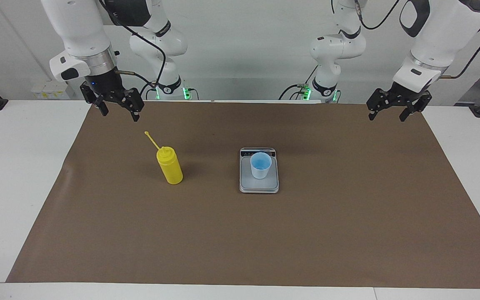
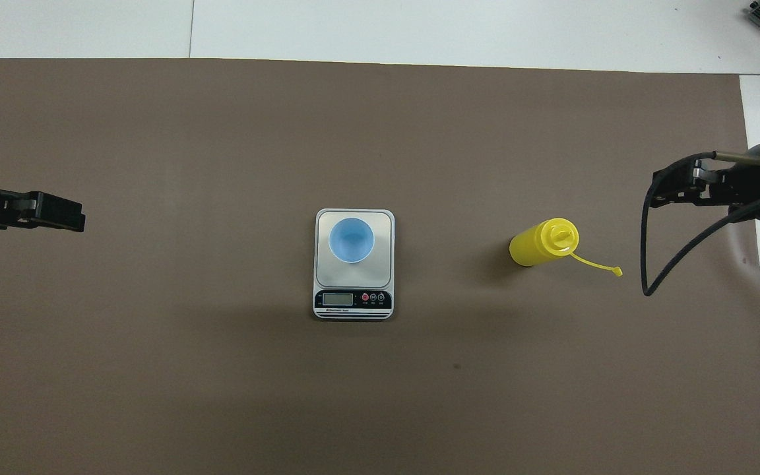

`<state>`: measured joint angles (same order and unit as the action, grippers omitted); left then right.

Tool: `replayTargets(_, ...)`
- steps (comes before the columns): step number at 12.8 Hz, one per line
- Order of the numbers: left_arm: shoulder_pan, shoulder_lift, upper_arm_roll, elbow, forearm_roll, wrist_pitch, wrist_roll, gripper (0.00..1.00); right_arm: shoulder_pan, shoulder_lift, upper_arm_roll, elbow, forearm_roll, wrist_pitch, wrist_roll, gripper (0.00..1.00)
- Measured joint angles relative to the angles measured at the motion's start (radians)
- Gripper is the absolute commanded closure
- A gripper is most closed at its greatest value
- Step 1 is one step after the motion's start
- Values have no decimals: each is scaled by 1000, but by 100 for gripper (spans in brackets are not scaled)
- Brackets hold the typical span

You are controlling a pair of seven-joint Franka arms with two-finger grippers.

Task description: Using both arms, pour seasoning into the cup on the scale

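Observation:
The yellow seasoning bottle [image 1: 169,166] stands upright on the brown mat toward the right arm's end of the table, its cap strap sticking out sideways; it also shows in the overhead view [image 2: 543,242]. The light blue cup [image 1: 261,165] stands upright on the silver-grey scale [image 1: 259,186] at the middle of the mat, also seen from overhead as cup [image 2: 351,240] and scale [image 2: 386,265]. My right gripper [image 1: 120,116] is open and empty, raised over the mat, apart from the bottle. My left gripper [image 1: 386,118] is open and empty, raised over the mat at its own end.
The brown mat [image 1: 240,237] covers most of the white table [image 1: 15,166]. The scale's display strip [image 2: 353,300] is on its edge nearest the robots. A black cable [image 2: 677,251] hangs from the right arm.

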<state>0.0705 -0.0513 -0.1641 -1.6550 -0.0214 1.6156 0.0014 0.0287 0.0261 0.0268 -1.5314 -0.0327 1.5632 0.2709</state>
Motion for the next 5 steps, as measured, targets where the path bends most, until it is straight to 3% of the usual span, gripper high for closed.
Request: replayTargets(5,0,0,0,0,0,0,0,0,-8,-26,0,-82,0,-4,0,0)
